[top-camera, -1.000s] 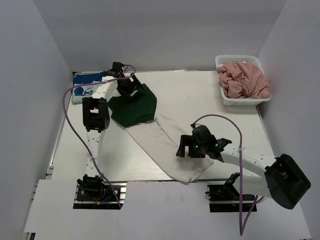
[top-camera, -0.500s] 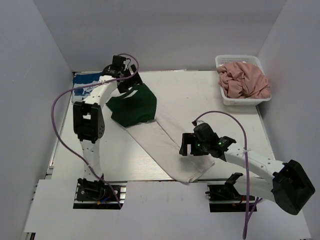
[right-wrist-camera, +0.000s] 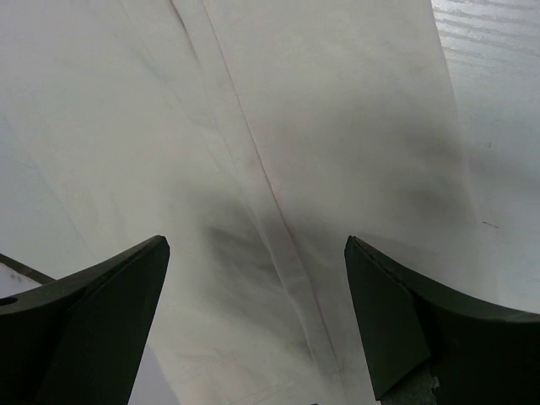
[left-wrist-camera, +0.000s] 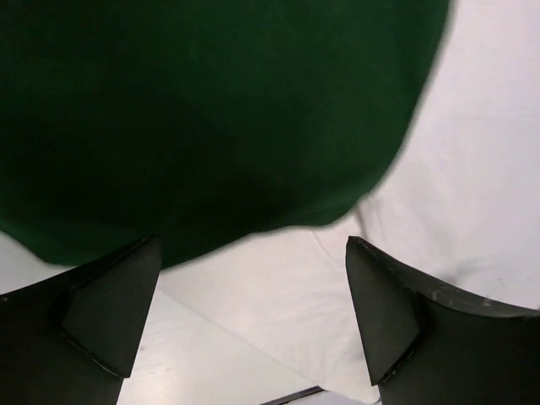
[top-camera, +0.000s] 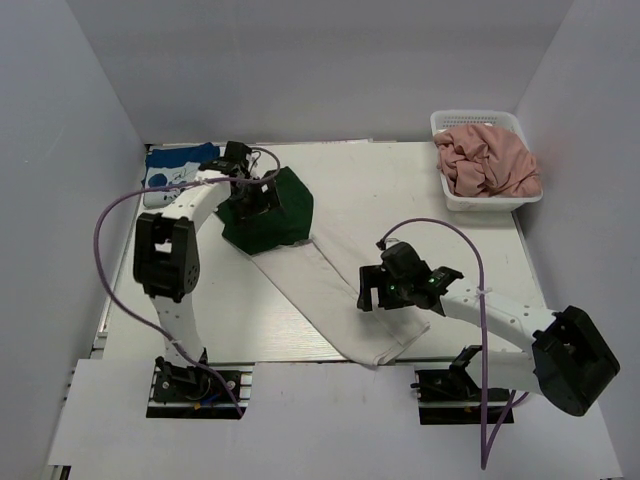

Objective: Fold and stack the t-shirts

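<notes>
White cloth t-shirt with dark green sleeves [top-camera: 320,285] lies as a long strip diagonally across the white table [top-camera: 420,190]. Left gripper [top-camera: 250,197] hangs over its green end, right gripper [top-camera: 400,290] over the near white end, both jaws spread wide and empty, so I'd guess they're lining up an end-to-end fold. Crumpled dusty pink t-shirt [top-camera: 490,165] waits in the white mesh basket [top-camera: 475,117], far right.

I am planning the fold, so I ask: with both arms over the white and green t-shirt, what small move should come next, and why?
Probably lower each arm to pinch the cloth. The left fingers stand open over the dark green part of the t-shirt, and the right fingers stand open over its white body. Neither holds anything, so no fold can start.
</notes>
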Robot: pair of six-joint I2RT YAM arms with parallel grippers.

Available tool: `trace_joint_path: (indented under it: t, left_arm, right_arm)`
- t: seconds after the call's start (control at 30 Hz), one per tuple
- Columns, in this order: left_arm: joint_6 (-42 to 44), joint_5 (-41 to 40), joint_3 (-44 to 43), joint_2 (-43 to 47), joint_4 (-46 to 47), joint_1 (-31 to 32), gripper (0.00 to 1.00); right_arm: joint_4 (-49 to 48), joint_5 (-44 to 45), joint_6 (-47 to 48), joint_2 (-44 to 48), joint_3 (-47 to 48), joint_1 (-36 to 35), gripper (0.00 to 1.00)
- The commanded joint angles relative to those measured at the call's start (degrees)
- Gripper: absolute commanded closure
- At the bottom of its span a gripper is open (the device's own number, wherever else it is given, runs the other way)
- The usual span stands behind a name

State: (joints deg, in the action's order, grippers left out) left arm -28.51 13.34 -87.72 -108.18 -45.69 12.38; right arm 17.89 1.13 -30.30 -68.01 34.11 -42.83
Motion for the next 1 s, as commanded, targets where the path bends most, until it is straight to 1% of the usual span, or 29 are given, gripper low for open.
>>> trace_joint_path:
  t: [0.0, 0.1, 0.17, 0.2, 0.23, 0.3, 0.33, 0.43, 0.5, 0.57, 0.63, 0.73, 0.77, 0.83, 0.87, 0.9, 0.93, 0.97]
  left_arm:
    - [1.62, -1.3, -6.13, -6.76, -5.61, 0.01, 0.0]
    - [1.62, -2.97, -10.53, -13.09, -6.25, 0.01, 0.0]
    - [1.1, -6.03, -15.18, -16.43, -6.25, 0.01, 0.0]
    - [1.09, -6.05, -17.29, -20.54, -7.64, 0.01, 0.0]
    - [1.09, -7.7, -21.13, -22.49, -8.44, 0.01, 0.0]
    - [1.7, -7.72, -25.28, -26.62, -9.59, 0.01, 0.0]
    - [1.71, -8.5, -29.31, -30.65, -10.98, 0.01, 0.0]
    - [1.18, -10.79, -35.13, -36.46, -12.76, 0.01, 0.0]
    - [1.96, -10.79, -37.42, -38.5, -13.46, 0.01, 0.0]
    - [1.97, -10.79, -37.96, -40.0, -11.88, 0.01, 0.0]
    - [2.5, -8.0, -40.5, -42.19, -10.65, 0.01, 0.0]
    - [3.81, -6.05, -41.92, -43.43, -8.2, 0.01, 0.0]
    - [3.82, -6.05, -41.92, -43.43, -5.14, 0.01, 0.0]
    - [5.13, -5.43, -40.69, -42.73, -1.09, 0.01, 0.0]
    - [5.13, -4.74, -40.69, -42.73, 2.94, 0.01, 0.0]
    - [5.13, -2.73, -39.99, -42.73, 4.89, 0.01, 0.0]
    - [5.66, -2.1, -39.98, -42.73, 6.39, 0.01, 0.0]
    - [5.66, -1.57, -41.46, -44.55, 7.97, 0.01, 0.0]
  right_arm:
    - [-0.76, 0.19, 1.92, -0.81, 2.63, 0.03, 0.1]
    - [-0.84, 1.24, 1.83, -0.99, 2.72, -0.06, 0.1]
    - [-0.93, 1.16, 1.74, -1.34, 2.54, 0.03, 0.1]
    - [-1.01, 1.59, 1.74, -1.42, 2.54, -0.06, 0.1]
    - [-1.45, 2.12, 1.39, -1.77, 2.54, 0.11, 0.1]
    - [-1.98, 1.77, 1.21, -2.21, 2.19, 0.03, 0.1]
    - [-1.89, 1.86, 1.13, -2.74, 2.37, 0.03, 0.1]
    - [-1.63, 2.39, 0.42, -3.88, 2.63, -0.06, 0.1]
    - [-1.63, 2.56, 0.33, -4.41, 2.46, 0.03, 0.1]
    - [-2.07, 2.65, -0.02, -4.5, 2.46, 0.2, 0.1]
    - [-2.51, 2.74, -0.11, -5.2, 2.45, 0.03, 0.1]
    - [-2.42, 4.93, -0.1, -6.6, 2.54, -0.06, 0.1]
    - [-2.33, 6.85, 0.07, -6.96, 2.37, -0.06, 0.1]
    - [-3.38, 7.57, 0.94, -8.01, 2.02, 0.03, 0.1]
    - [-3.74, 6.97, 1.12, -10.28, 1.84, -0.32, 0.1]
    - [-4.78, 6.35, 1.47, -11.17, 1.67, -0.5, 0.1]
    - [-5.58, 3.91, 2.35, -12.66, 1.84, -0.5, 0.1]
    - [-6.02, 1.45, 2.7, -14.15, 1.75, -0.94, 0.1]
